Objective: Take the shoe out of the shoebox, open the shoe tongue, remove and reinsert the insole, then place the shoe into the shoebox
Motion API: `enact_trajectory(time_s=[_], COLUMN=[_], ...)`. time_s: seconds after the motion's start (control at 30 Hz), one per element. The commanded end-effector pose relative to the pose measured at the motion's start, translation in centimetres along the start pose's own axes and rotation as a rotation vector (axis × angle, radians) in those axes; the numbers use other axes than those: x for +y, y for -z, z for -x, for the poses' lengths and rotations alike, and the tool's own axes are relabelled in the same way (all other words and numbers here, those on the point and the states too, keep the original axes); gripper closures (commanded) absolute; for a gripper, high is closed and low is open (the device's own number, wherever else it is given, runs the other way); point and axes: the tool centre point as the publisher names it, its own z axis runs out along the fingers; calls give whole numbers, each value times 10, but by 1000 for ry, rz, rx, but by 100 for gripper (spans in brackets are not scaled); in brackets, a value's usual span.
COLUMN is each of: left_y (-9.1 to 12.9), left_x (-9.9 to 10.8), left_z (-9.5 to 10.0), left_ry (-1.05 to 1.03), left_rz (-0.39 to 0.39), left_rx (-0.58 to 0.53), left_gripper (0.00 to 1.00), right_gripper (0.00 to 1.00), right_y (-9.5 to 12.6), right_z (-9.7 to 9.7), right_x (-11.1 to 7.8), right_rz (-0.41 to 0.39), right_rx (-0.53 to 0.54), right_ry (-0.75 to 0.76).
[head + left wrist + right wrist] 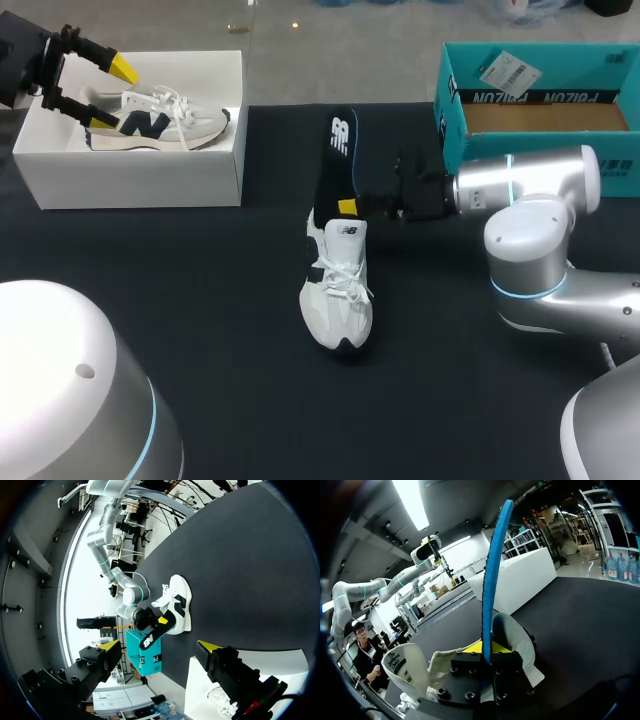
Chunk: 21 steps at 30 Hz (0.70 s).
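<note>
The right end effector (348,207) is clamped on the black, blue-edged foam insole (338,150) at the heel of the white laced sneaker (338,290), mid-way across the black bench (200,300). The insole looks part-drawn, so pull along the shoe's long axis: toe at 6 o'clock, heel at 12. The left end effector (112,93), fingers apart, hovers at 10 o'clock.

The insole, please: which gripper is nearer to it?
Right. The right gripper grips the insole where it meets the shoe; the left gripper hangs over the white shoebox, well away.

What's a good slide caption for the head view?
Right gripper holds the insole, one end inside the white shoe; left gripper open above the white shoebox.
</note>
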Motion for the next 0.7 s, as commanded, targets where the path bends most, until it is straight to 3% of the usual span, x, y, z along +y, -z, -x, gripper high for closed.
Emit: enact_trajectory(time_s=[0.03, 0.4, 0.63, 0.67, 0.7], left_y=[0, 0, 0, 0, 0], left_x=[-1, -1, -1, -1, -1], left_z=[0, 0, 0, 0, 0], left_ry=[0, 0, 0, 0, 0], left_rz=[0, 0, 0, 0, 0], left_rx=[3, 3, 3, 3, 3], left_gripper=[0, 0, 0, 0, 0], right_gripper=[100, 100, 100, 91, 35], right_y=[0, -2, -4, -3, -3], right_z=[8, 2, -1, -1, 0], right_x=[-2, -25, -29, -27, -24], right_rz=[-43, -111, -119, -113, -100], right_rx=[45, 100, 99, 93, 86], right_ry=[-12, -18, -27, -29, -30])
